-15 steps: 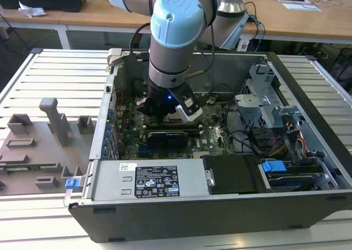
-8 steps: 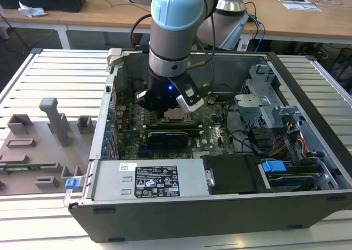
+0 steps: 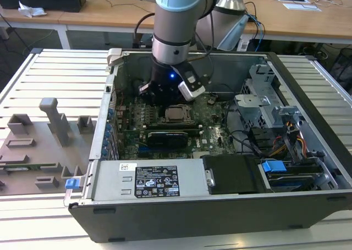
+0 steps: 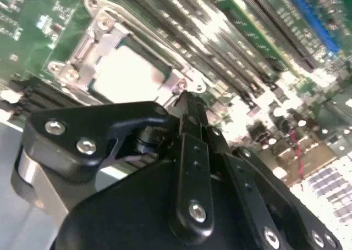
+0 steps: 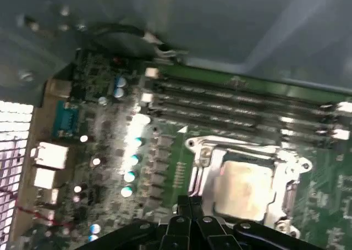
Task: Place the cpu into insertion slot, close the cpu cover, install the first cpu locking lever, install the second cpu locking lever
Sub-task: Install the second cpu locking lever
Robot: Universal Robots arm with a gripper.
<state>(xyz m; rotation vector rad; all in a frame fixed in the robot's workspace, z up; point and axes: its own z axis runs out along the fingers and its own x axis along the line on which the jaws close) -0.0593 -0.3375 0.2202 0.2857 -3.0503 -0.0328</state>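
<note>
Cpu already seated in insertion slot with cpu cover down over it, just ahead of the gripper, fingers pressed together holding nothing, tip near the socket edge; lever status can't tell.

Pretty tight in there tbh. Gripper hangs just over the cpu cover, w/ memory slots at the motherboard's back edge, black expansion card toward the front, drive cage crowding the exterior view's right.
</note>
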